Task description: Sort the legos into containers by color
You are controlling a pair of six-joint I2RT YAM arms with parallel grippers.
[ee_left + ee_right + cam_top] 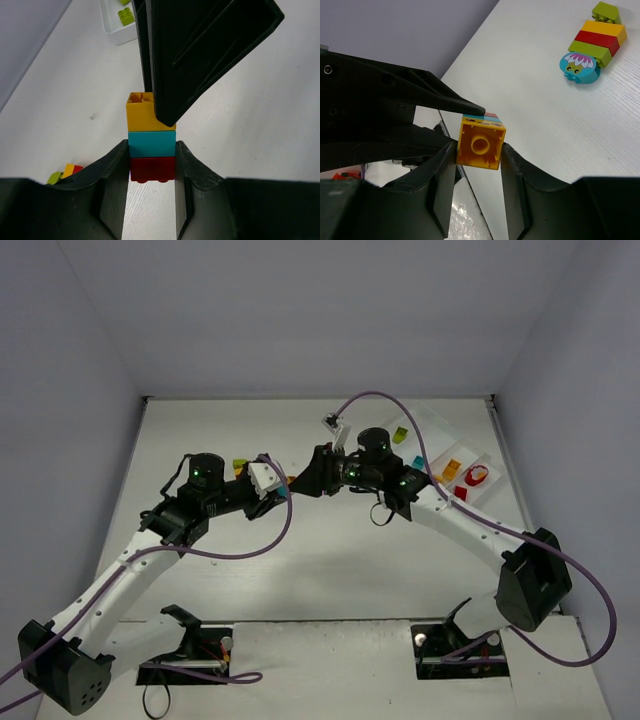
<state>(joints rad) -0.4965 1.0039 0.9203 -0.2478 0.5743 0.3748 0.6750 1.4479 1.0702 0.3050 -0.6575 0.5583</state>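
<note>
A stack of three legos hangs above the table between my two grippers. It is a yellow brick (150, 116), a teal brick (151, 144) and a red brick (152, 169). My left gripper (151, 150) is shut on the teal and red bricks. My right gripper (479, 150) is shut on the yellow brick (480, 144) at the other end, hollow side facing its camera. From above, the two grippers meet tip to tip at the stack (289, 483). The white tray (436, 436) lies at the far right, holding lime (398, 435), orange (452, 469), teal (417, 462) and red (476, 477) pieces.
A second stack (597, 35) of lime, yellow and red bricks with a round teal flower piece (577, 67) lies on the table behind the left gripper. A lime and yellow brick pile (240, 466) shows there in the top view. Walls close in the table's far and side edges.
</note>
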